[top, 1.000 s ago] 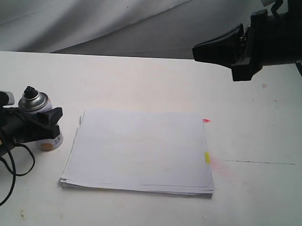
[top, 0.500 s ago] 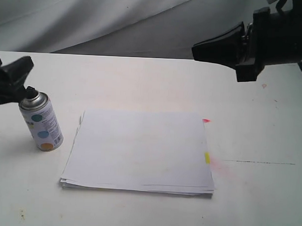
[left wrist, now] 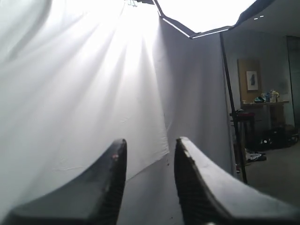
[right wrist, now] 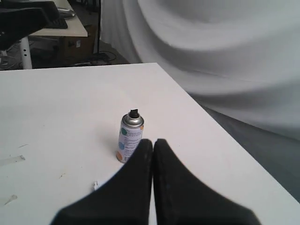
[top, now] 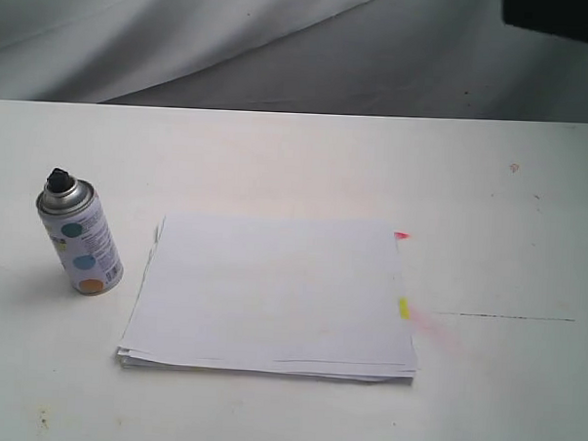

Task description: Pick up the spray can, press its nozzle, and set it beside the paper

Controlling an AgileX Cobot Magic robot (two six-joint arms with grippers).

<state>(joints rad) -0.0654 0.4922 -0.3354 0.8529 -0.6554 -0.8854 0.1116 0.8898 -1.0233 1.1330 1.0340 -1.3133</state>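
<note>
a: exterior view first. what's where?
b: one spray can [top: 78,238] stands upright at the left of the frame on the table [top: 508,240], near the paper [top: 276,293] at centre, not touching it. one black nozzle [top: 58,180] on top. one stack, with one pink tab [top: 402,235] and one yellow tab [top: 403,307]. part of the right pincer shows at the top right.
a: how would it handle?
b: i'd judge it stiff, light and smooth, likely slippery. take it round the label, mid-body; it's narrow and may tip.
a: left wrist view?
b: left gripper [left wrist: 150,140] part shut, jaws apart, nothing between, facing a white curtain [left wrist: 70,93]. no can.
a: right wrist view?
b: right gripper [right wrist: 153,140] clenched on nothing, jaws pressed together. the one can stands beyond its tips, apart from them.
</note>
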